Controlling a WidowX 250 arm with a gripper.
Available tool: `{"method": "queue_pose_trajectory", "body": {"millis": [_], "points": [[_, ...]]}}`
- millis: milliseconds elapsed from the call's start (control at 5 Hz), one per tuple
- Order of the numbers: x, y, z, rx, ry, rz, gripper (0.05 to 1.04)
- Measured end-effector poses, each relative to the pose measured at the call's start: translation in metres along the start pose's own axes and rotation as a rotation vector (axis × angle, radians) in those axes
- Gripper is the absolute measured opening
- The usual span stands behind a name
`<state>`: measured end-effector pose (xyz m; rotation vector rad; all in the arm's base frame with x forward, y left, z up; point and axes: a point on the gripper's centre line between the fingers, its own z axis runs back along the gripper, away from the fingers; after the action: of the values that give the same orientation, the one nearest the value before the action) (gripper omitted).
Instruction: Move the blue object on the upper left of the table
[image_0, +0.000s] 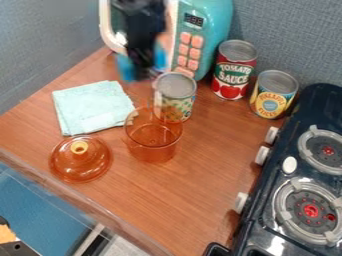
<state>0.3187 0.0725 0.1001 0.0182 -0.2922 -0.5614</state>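
wooden table (194, 200) is backed by grey walls (280, 30). pale blue cloth (93, 107) is laid folded at the upper left, near the orange pot (152, 145). gripper (142, 69) is seen in front of the toy microwave (204, 30), pretty blurry, so whether it's clenched or released can't be told tbh.

The red can (234, 71) is saying "TOMATO SAUCE," the yellow can (272, 102) "PINEAPPLE SLICES." The toy microwave (215, 24) is showing blurry numbers.

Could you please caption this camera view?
Folded pale-blue cloth, transparent orange pot and round orange lid on a brown wood-look table.
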Motion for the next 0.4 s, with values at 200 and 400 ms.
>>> {"method": "queue_pose_trajectory", "body": {"millis": [200, 400], "points": [[-0.018, 0.040, -0.013, -0.008, 0.037, 0.072, 0.301], [-0.032, 0.075, -0.027, 0.025, 0.087, 0.149, 0.301]]}}
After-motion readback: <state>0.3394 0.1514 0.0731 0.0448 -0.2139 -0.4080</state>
